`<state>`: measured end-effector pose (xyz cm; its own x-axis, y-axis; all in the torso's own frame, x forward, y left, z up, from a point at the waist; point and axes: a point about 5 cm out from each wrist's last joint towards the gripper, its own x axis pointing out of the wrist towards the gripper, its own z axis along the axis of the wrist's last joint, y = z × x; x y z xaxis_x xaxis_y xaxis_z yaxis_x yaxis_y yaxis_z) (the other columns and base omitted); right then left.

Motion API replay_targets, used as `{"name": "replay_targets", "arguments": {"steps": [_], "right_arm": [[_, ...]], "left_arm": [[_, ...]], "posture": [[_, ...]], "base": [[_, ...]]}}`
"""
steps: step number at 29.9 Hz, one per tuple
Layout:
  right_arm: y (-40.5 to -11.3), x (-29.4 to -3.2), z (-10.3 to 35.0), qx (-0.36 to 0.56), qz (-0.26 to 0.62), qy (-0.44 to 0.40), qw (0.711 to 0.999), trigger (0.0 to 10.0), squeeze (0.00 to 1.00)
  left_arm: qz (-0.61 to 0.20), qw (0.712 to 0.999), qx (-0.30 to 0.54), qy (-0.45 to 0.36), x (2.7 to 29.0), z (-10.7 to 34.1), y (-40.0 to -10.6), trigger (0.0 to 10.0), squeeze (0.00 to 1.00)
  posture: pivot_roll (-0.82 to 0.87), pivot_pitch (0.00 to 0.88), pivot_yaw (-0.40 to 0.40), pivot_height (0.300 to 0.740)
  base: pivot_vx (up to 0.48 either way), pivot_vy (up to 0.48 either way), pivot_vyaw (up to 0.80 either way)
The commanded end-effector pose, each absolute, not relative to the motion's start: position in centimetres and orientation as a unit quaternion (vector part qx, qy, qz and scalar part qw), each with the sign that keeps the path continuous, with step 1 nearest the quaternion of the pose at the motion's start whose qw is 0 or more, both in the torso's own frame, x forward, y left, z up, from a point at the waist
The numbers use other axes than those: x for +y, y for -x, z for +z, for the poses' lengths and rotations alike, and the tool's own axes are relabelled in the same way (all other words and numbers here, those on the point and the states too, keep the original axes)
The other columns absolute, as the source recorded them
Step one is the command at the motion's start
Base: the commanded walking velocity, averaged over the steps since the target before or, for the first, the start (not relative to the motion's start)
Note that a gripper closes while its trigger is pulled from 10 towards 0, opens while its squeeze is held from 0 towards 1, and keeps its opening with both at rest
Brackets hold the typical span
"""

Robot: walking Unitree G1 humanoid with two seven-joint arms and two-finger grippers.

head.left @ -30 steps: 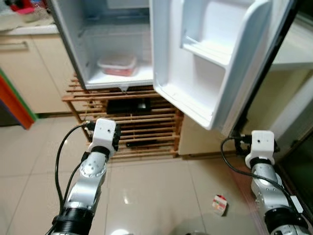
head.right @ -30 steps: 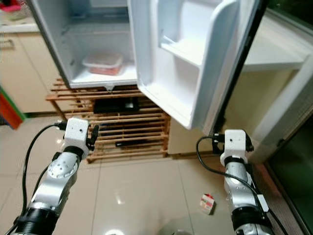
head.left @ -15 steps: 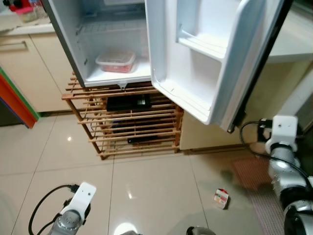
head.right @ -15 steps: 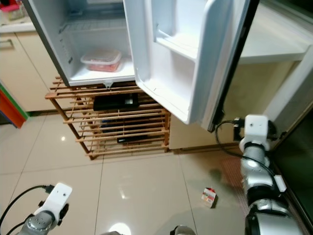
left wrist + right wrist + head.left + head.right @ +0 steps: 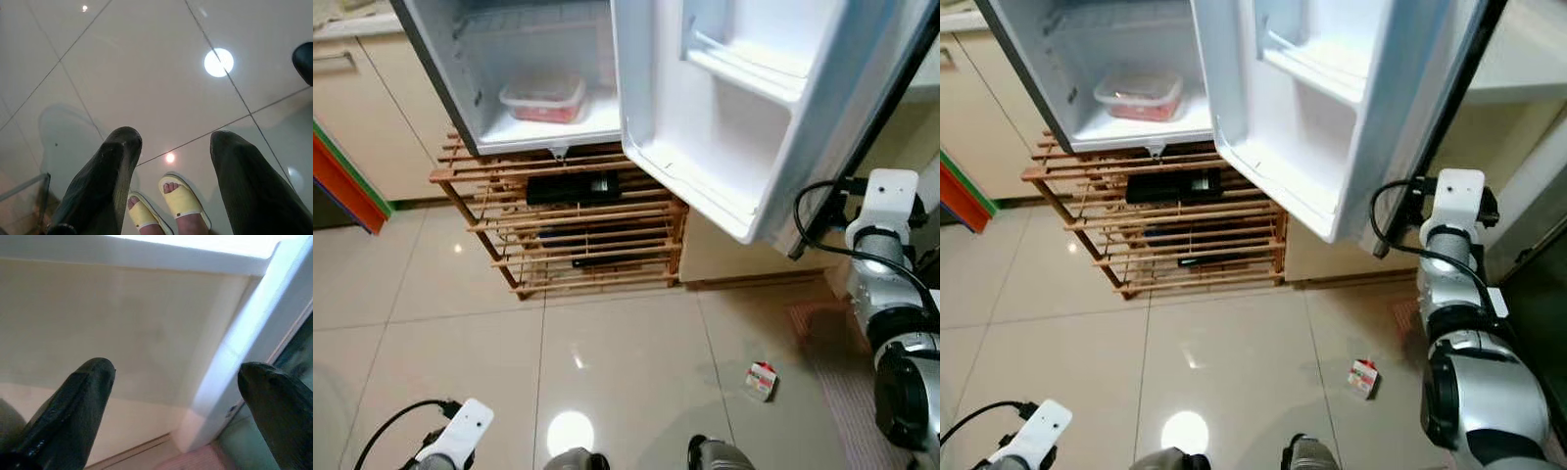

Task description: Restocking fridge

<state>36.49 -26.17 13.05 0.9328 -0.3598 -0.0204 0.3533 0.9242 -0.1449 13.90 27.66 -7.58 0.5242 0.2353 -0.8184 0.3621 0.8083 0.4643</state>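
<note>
The fridge (image 5: pixel 524 69) stands open, its white door (image 5: pixel 744 108) swung out to the right with bare shelves. On the fridge floor sits a clear lidded box (image 5: pixel 541 98) with red contents. A small red and white carton (image 5: pixel 761 380) lies on the tiles below the door. My right arm (image 5: pixel 889 206) is raised beside the door's outer edge; my right gripper (image 5: pixel 176 369) is open and faces a beige wall. My left arm (image 5: pixel 460 438) hangs low at the bottom left. My left gripper (image 5: pixel 173 142) is open over the floor, holding nothing.
A wooden slatted rack (image 5: pixel 568 225) with dark items stands under the fridge. Beige cabinets (image 5: pixel 382 117) and an orange and green panel (image 5: pixel 342 181) are on the left. A person's feet in yellow slippers (image 5: pixel 166 205) stand behind my left gripper. A reddish mat (image 5: pixel 822 328) lies on the right.
My left arm has dropped from in front of the rack to low at the bottom left. My right arm has swung out right to the door's edge. The camera has tilted and shifted.
</note>
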Motion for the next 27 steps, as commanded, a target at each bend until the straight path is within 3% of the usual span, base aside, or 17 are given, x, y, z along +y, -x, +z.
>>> {"name": "replay_targets", "arguments": {"steps": [1,5,6,7,9,11,12,14,15,17,21,22,23,24,25,27], "right_arm": [[-38.0,-22.3,14.4,-0.014,-0.106,0.032,0.994,10.0,0.0],[-39.0,-16.4,15.7,-0.055,0.0,-0.054,0.997,10.0,0.0],[-39.0,-16.4,15.7,-0.055,0.0,-0.054,0.997,10.0,0.0],[-38.9,-12.3,16.6,-0.071,0.063,-0.126,0.987,10.0,0.0],[-38.6,-9.6,17.1,-0.072,0.108,-0.179,0.975,10.0,0.0],[-36.9,-5.6,18.6,-0.07,0.224,-0.245,0.941,10.0,0.0],[-36.9,-5.6,18.6,-0.07,0.224,-0.245,0.941,10.0,0.0],[-34.1,-2.2,20.8,-0.078,0.373,-0.297,0.875,10.0,0.0],[-34.1,-2.2,20.8,-0.078,0.373,-0.297,0.875,10.0,0.0],[-31.6,-2.0,23.0,-0.101,0.456,-0.334,0.818,10.0,0.0],[-32.0,-4.1,23.6,-0.111,0.45,-0.35,0.814,10.0,0.0],[-32.6,-5.3,23.6,-0.113,0.43,-0.356,0.822,10.0,0.0],[-33.5,-8.2,23.3,-0.122,0.378,-0.34,0.852,10.0,0.0],[-33.5,-8.2,23.3,-0.122,0.378,-0.34,0.852,10.0,0.0],[-34.2,-10.4,22.6,-0.123,0.321,-0.3,0.89,10.0,0.0],[-34.7,-11.6,21.6,-0.114,0.276,-0.247,0.922,10.0,0.0]], "left_arm": [[-0.04,0.815,0.491,-0.305,27.6,-7.8,-13.3,10.0,0.0],[-0.048,0.822,0.486,-0.292,26.6,-8.0,-14.1,10.0,0.0],[-0.048,0.822,0.486,-0.292,26.6,-8.0,-14.1,10.0,0.0],[-0.049,0.827,0.482,-0.285,26.0,-8.0,-14.8,10.0,0.0],[-0.049,0.831,0.478,-0.281,25.5,-7.9,-15.5,10.0,0.0],[-0.045,0.838,0.471,-0.272,25.0,-7.8,-16.3,10.0,0.0],[-0.045,0.838,0.471,-0.272,25.0,-7.8,-16.3,10.0,0.0],[-0.045,0.841,0.468,-0.267,24.6,-7.6,-17.1,10.0,0.0],[-0.045,0.841,0.468,-0.267,24.6,-7.6,-17.1,10.0,0.0],[-0.036,0.845,0.474,-0.244,24.0,-7.4,-18.1,10.0,0.0],[-0.024,0.855,0.466,-0.228,23.5,-7.0,-19.2,10.0,0.0],[-0.022,0.859,0.46,-0.225,23.4,-6.8,-19.7,10.0,0.0],[-0.021,0.867,0.448,-0.217,23.5,-6.4,-20.4,10.0,0.0],[-0.021,0.867,0.448,-0.217,23.5,-6.4,-20.4,10.0,0.0],[-0.022,0.874,0.435,-0.217,23.5,-6.0,-21.0,10.0,0.0],[-0.019,0.881,0.421,-0.215,23.4,-5.6,-21.6,10.0,0.0]], "posture": [[0.05,0.206,0.055,0.74],[0.04,0.214,0.031,0.74],[0.04,0.214,0.031,0.74],[0.03,0.205,0.024,0.74],[0.03,0.188,0.016,0.74],[0.02,0.167,0.007,0.74],[0.02,0.167,0.007,0.74],[0.01,0.134,0.004,0.74],[0.01,0.134,0.004,0.74],[0.01,0.066,0.007,0.74],[0.0,0.031,0.009,0.74],[-0.01,0.014,0.01,0.74],[-0.01,0.0,0.014,0.74],[-0.01,0.0,0.014,0.74],[-0.02,0.0,0.015,0.74],[-0.03,0.0,0.02,0.74]], "base": [[0.0,0.0,0.0],[0.0,0.0,0.0],[0.0,0.0,0.0],[0.0,0.0,0.0],[0.0,0.0,0.0],[0.0,0.0,0.0],[0.0,0.0,0.0],[0.0,0.0,0.0],[0.0,0.0,0.0],[0.0,0.0,0.0],[0.0,0.0,0.0],[0.0,0.0,0.0],[0.0,0.0,0.0],[0.0,0.0,0.0],[0.0,0.0,0.0],[0.0,0.0,0.0]]}}
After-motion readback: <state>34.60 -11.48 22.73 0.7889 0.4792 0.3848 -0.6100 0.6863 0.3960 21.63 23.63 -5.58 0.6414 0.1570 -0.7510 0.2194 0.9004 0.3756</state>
